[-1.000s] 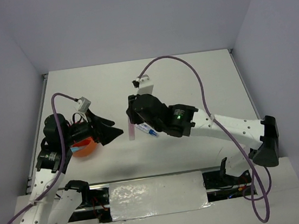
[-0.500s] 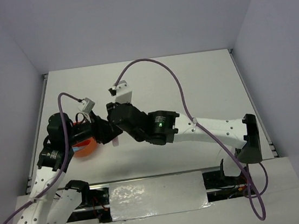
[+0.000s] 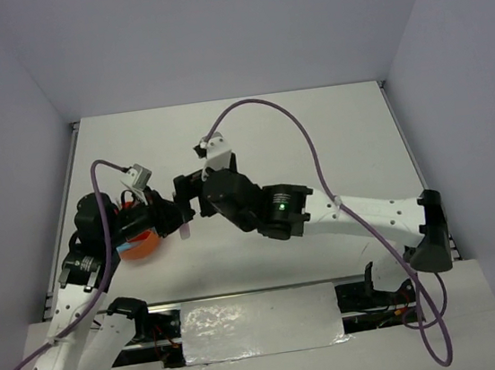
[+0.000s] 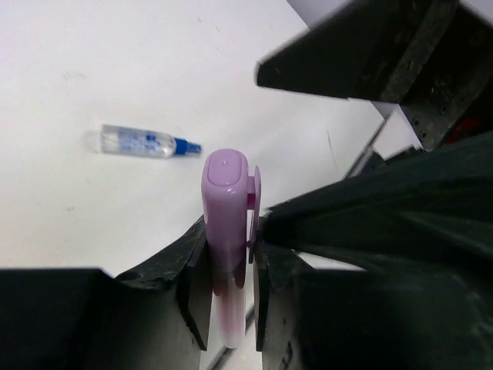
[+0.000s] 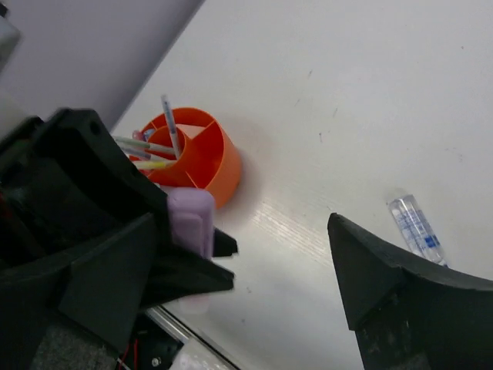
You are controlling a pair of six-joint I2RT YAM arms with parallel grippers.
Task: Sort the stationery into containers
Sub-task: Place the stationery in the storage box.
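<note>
My left gripper [image 4: 231,258] is shut on a lilac marker [image 4: 225,208], which stands up between its fingers; the top view shows the gripper [image 3: 180,220] just right of the orange cup [image 3: 139,243]. My right gripper [image 5: 277,262] stands open around that marker [image 5: 190,220], its jaws wide and off it. The orange cup [image 5: 219,166] has dividers and holds several thin pens [image 5: 146,146]. A clear blue-tipped pen [image 4: 142,142] lies on the table beyond the marker, also seen in the right wrist view as the clear pen [image 5: 416,227]; the right arm hides it from the top camera.
The white table [image 3: 313,132] is walled in grey on three sides. Both arms meet at the left of the table, just right of the orange cup. A metal rail [image 3: 262,300] runs along the near edge.
The right arm swung left with the lilac marker to the left gripper. The left gripper closed on the marker and the right gripper opened, letting it go.
</note>
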